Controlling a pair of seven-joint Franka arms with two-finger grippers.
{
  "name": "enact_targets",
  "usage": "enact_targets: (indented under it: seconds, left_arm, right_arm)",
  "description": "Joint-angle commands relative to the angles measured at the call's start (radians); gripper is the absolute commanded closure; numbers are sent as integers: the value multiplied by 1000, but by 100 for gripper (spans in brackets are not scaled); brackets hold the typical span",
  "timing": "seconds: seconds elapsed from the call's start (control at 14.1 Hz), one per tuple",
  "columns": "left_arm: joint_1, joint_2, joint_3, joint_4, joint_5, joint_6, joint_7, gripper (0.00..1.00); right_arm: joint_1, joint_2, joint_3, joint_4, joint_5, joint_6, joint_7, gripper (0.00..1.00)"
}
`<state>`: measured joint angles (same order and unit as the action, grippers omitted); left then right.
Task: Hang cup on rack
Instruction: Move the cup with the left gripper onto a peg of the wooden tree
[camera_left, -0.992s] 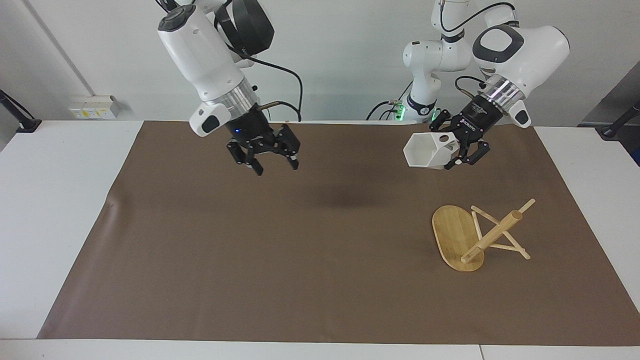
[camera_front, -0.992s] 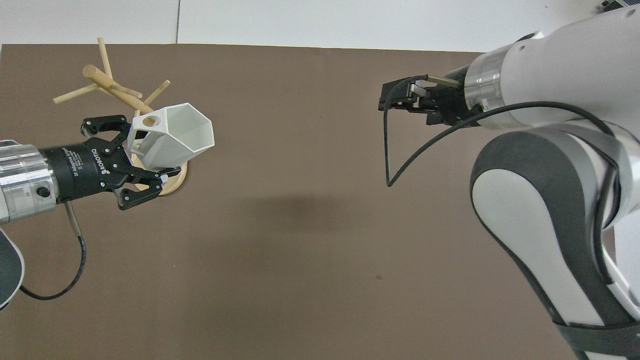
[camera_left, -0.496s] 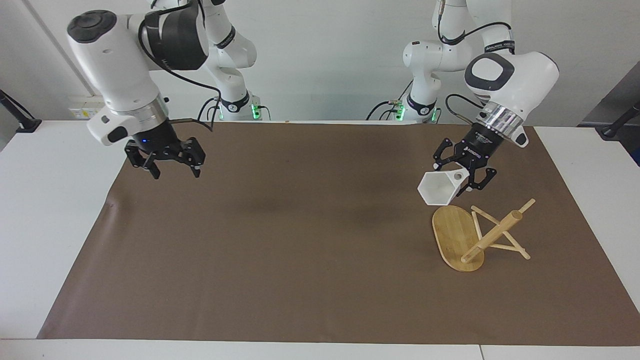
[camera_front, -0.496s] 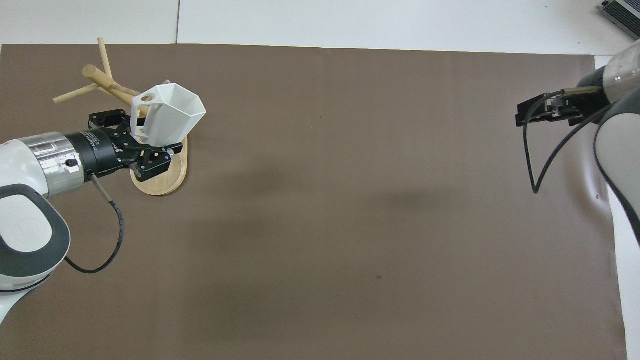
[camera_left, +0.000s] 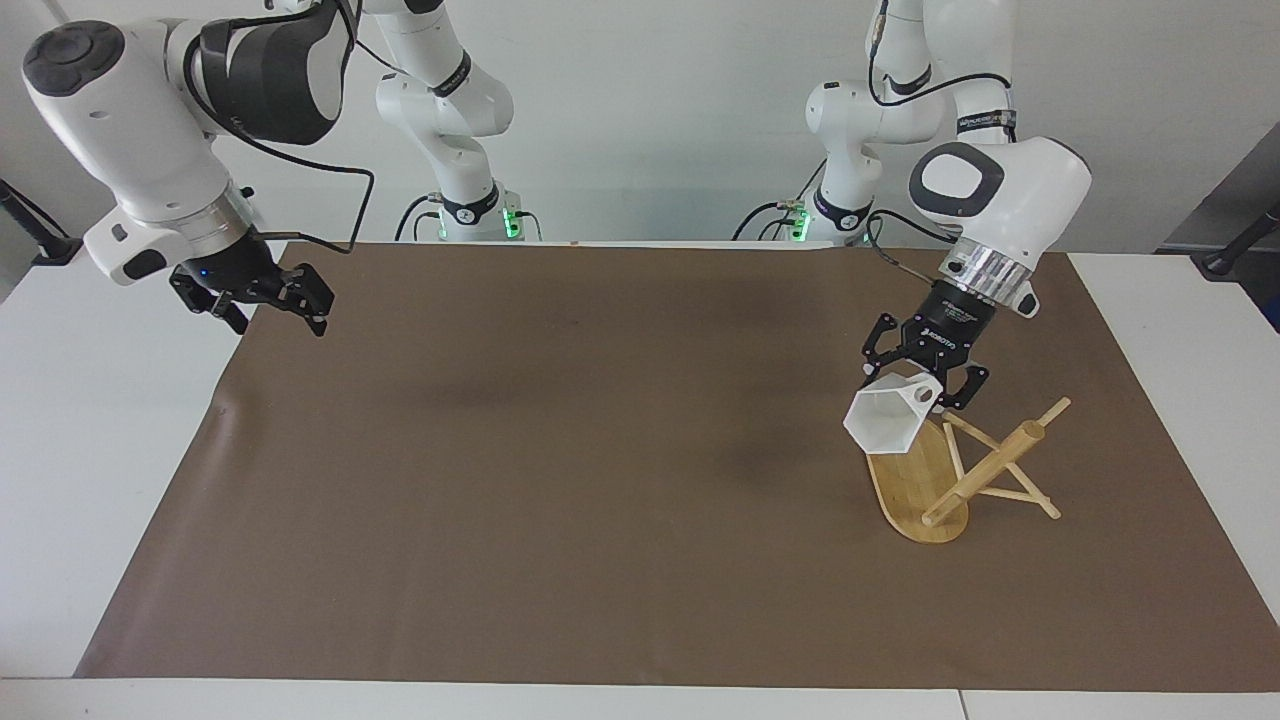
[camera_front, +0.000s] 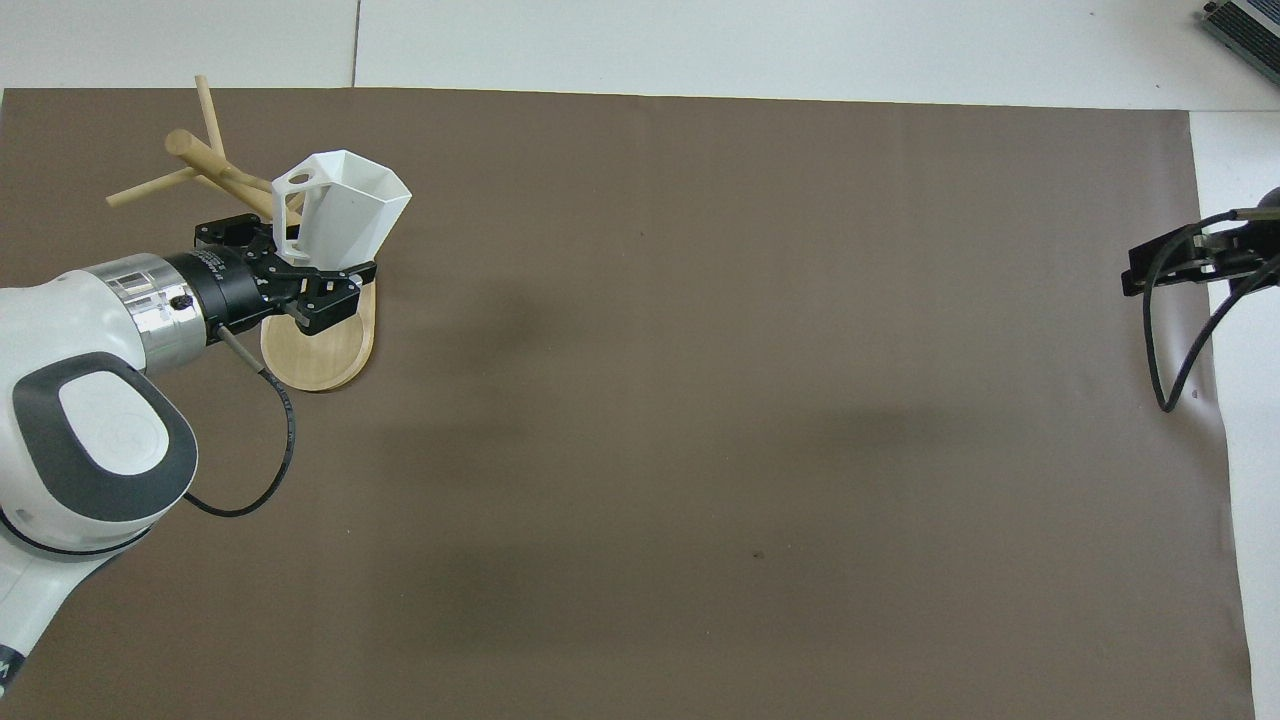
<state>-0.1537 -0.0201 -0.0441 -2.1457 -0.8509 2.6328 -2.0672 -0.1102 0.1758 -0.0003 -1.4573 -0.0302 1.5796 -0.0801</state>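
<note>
left gripper (camera_left: 925, 388) clamped on cup (camera_left: 888, 417)

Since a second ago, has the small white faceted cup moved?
Yes. The small white faceted cup, held by the left gripper, has come down toward the light bamboo rack, now just over its oval base.

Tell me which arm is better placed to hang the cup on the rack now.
The left. Its gripper is shut on the cup right over the rack. The right gripper is open, holds nothing and hangs over the right arm's end of the table.
</note>
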Motion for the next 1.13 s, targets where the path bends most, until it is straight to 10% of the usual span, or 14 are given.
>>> enact_targets:
  seconds: [0.0,1.06]
  left_arm:
    - [-15,26,9,20,16,39,-48,100]
    - [3,69,10,21,15,110,-56,100]
  right_arm:
    - [7,-59,-18,-84,-4,0,-13,0]
    - [23,-79,-17,2,33,-36,36,0]
